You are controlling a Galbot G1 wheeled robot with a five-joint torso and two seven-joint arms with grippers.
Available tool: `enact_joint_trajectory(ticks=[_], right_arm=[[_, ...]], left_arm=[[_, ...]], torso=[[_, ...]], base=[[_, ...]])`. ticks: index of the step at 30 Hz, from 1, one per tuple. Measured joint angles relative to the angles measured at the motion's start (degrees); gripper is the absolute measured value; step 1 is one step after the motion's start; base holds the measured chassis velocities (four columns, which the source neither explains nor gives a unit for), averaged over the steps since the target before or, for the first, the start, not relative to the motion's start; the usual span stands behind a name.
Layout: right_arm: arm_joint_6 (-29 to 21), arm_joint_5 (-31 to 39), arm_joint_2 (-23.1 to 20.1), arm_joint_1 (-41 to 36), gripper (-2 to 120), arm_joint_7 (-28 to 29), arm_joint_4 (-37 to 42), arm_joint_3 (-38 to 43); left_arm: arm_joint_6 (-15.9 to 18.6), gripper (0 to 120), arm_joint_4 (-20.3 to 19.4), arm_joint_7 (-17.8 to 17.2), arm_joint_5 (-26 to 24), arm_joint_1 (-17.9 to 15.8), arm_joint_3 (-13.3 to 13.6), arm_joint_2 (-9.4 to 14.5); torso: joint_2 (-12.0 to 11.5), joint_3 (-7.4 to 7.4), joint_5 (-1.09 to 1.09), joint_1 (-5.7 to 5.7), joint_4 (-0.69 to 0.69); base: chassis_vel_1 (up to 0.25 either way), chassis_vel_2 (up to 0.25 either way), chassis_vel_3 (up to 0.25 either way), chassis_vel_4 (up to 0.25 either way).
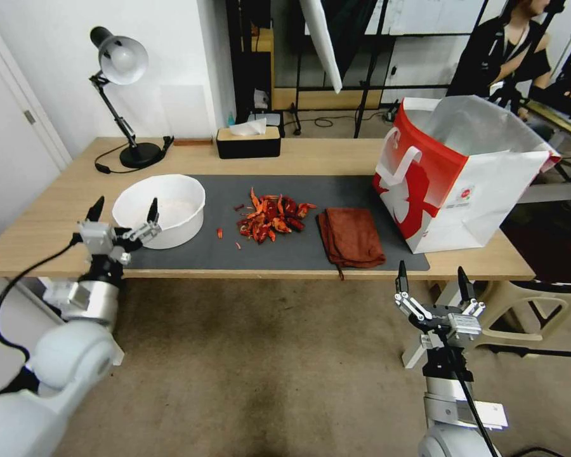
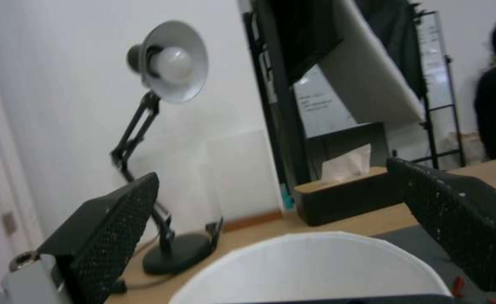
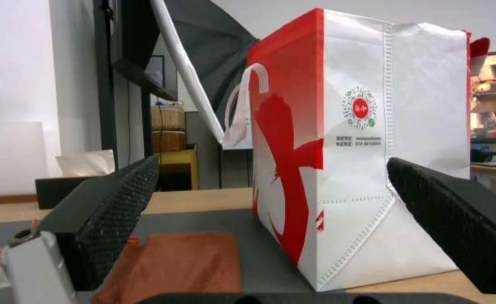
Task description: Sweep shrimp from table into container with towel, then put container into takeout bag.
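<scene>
Nearest, the right claw (image 1: 433, 284) hangs off the front edge of the bench (image 1: 57, 222), jaws spread wide and empty, just short of the towel (image 1: 351, 237). The left claw (image 1: 124, 214) is also wide open and holds nothing; it sits at the near rim of the container (image 1: 160, 209) on the left. On the dark mat (image 1: 285, 254), the shrimp (image 1: 271, 217) lie heaped in the middle, between container and towel, with a few stray pieces nearer the bowl. The takeout bag (image 1: 453, 181) stands open at the right end, touching the mat's edge. Farther back sit a tissue box (image 1: 248, 141) and a desk lamp (image 1: 122, 95).

Risks, as I judge them: the light bowl could slide or tip if not steadied while shrimp are pushed at it, and the scattered pieces may be missed or flicked off the near edge.

The right wrist view shows the towel lying flat just beside the bag's base; the left wrist view shows the container's rim between that claw's fingers (image 2: 113, 236).
</scene>
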Motion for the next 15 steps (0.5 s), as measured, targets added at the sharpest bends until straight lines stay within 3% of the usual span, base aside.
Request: enact_joint_trajectory(ticks=[1,2,4,5,8,9,11,15], right_arm=[[0.0,0.1,0.1,0.0,100,0.0,0.1,0.0],[0.0,0.1,0.1,0.0,100,0.0,0.1,0.0],[0.0,0.4,0.3,0.0,100,0.0,0.2,0.0],[0.0,0.4,0.3,0.0,100,0.0,0.2,0.0],[-0.1,0.5,0.6,0.2,100,0.1,0.2,-0.1],[-0.1,0.5,0.6,0.2,100,0.1,0.2,-0.1],[-0.1,0.5,0.8,0.5,100,0.2,0.0,-0.2],[-0.1,0.6,0.9,0.8,100,0.3,-0.2,-0.4]], left_arm=[[-1.9,100,3.2,2.9,-0.4,-2.0,0.5,3.0],[-1.9,100,3.2,2.9,-0.4,-2.0,0.5,3.0],[-5.4,100,7.9,8.0,-1.1,-4.2,1.1,6.5],[-5.4,100,7.9,8.0,-1.1,-4.2,1.1,6.5],[-12.0,100,16.2,19.1,-3.9,-7.6,1.6,12.7],[-12.0,100,16.2,19.1,-3.9,-7.6,1.6,12.7],[-15.2,100,19.9,25.1,-4.8,-8.7,1.6,15.4],[-17.3,100,22.6,29.9,-4.8,-9.5,1.6,17.2]], torso=[[0.0,0.0,-0.02,0.0,0.0],[0.0,0.0,-0.02,0.0,0.0],[0.0,0.0,-0.02,0.0,0.0],[0.0,0.0,-0.02,0.0,0.0],[0.0,0.0,-0.01,0.0,0.0],[0.0,0.0,-0.01,0.0,0.0],[0.0,0.0,-0.01,0.01,0.0],[0.0,0.0,-0.01,0.0,0.0]], base=[[0.0,0.0,0.0,0.0],[0.0,0.0,0.0,0.0],[0.0,0.0,0.0,0.0],[0.0,0.0,0.0,0.0],[0.0,0.0,0.0,0.0],[0.0,0.0,0.0,0.0],[0.0,0.0,0.0,0.0],[0.0,0.0,0.0,0.0]])
